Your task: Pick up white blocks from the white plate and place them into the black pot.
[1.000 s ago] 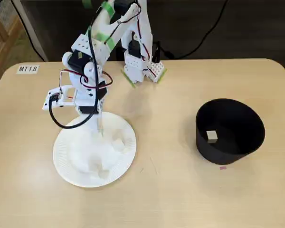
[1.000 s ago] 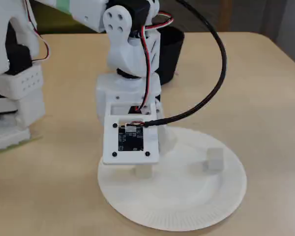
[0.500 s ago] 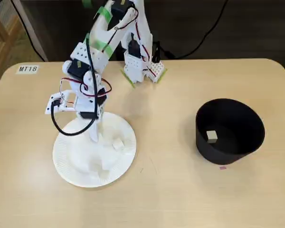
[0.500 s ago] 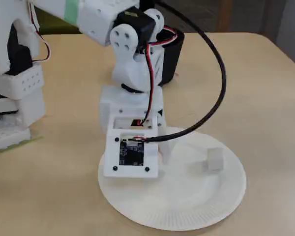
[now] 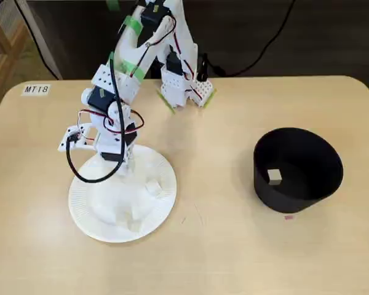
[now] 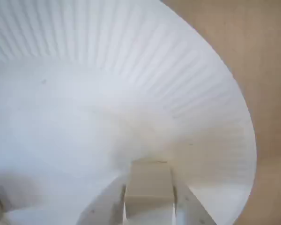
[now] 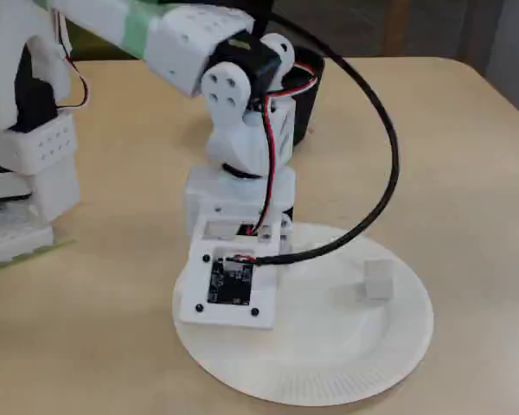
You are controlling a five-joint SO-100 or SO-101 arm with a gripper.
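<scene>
Between pincer (image 6: 150, 206) fingers: one cube (image 6: 149, 187) gripped, square-on, over plate (image 6: 201, 108). Second cube (image 7: 378, 279) on plate beside pincer; third (image 5: 274, 177) in pot (image 5: 298, 190).

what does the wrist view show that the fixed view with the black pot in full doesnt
Only the wrist view shows a white block sitting between the gripper fingers, right over the white plate; from above, the arm hides this. Only that fixed view shows the black pot with a block already inside and the table label. Both show the plate's ribbed rim and the tan table.
</scene>
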